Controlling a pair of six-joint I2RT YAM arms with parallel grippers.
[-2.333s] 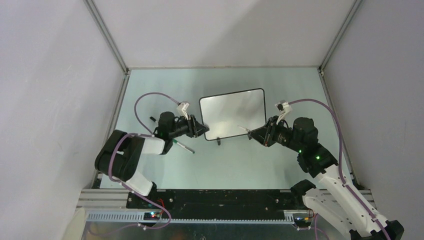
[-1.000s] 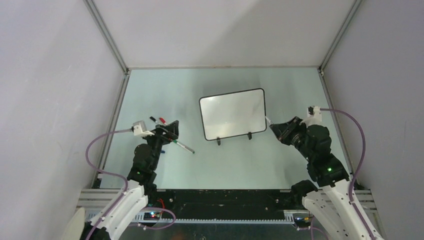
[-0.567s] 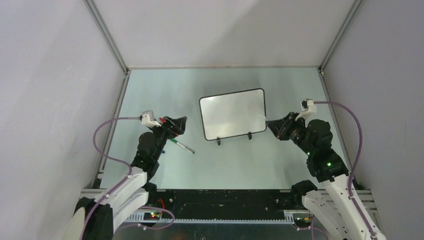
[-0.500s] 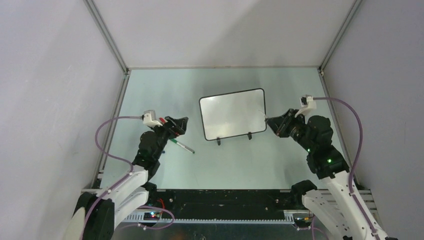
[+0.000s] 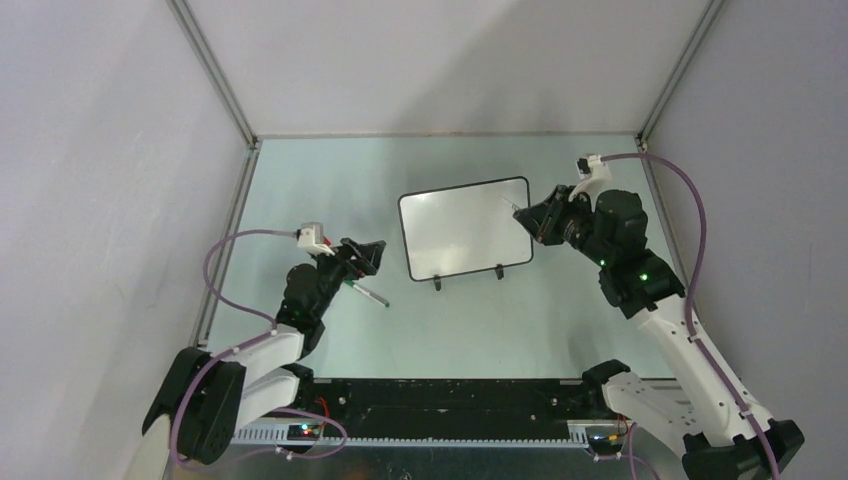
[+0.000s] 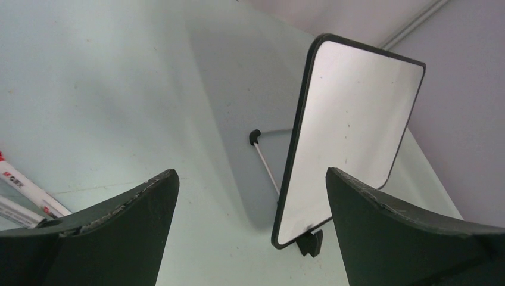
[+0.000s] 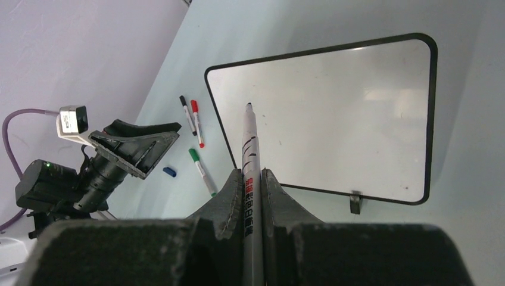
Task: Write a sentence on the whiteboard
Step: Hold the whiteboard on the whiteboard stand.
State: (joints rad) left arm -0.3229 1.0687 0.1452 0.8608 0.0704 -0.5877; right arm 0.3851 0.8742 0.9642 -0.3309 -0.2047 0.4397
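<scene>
The whiteboard (image 5: 465, 228) stands tilted on its two black feet mid-table, framed in black, also seen in the left wrist view (image 6: 351, 131) and the right wrist view (image 7: 333, 113). Its face is blank white; no sentence shows. My right gripper (image 5: 528, 215) (image 7: 250, 176) is at the board's upper right edge, shut on a white marker (image 7: 249, 143) whose dark tip points at the board's face. I cannot tell whether the tip touches. My left gripper (image 5: 368, 252) (image 6: 251, 174) is open and holds nothing, low over the table left of the board, facing its left edge.
A green marker (image 5: 368, 293) (image 7: 201, 167) lies by the left gripper. A red marker (image 7: 196, 122), a black marker (image 7: 187, 113) and a small blue cap (image 7: 170, 171) lie further left. Grey enclosure walls (image 5: 120, 150) bound the table on three sides.
The right gripper carried the marker from beside the board's lower right corner up to its upper right edge. The left arm pulled back from the board earlier, then edged slightly right, staying open.
</scene>
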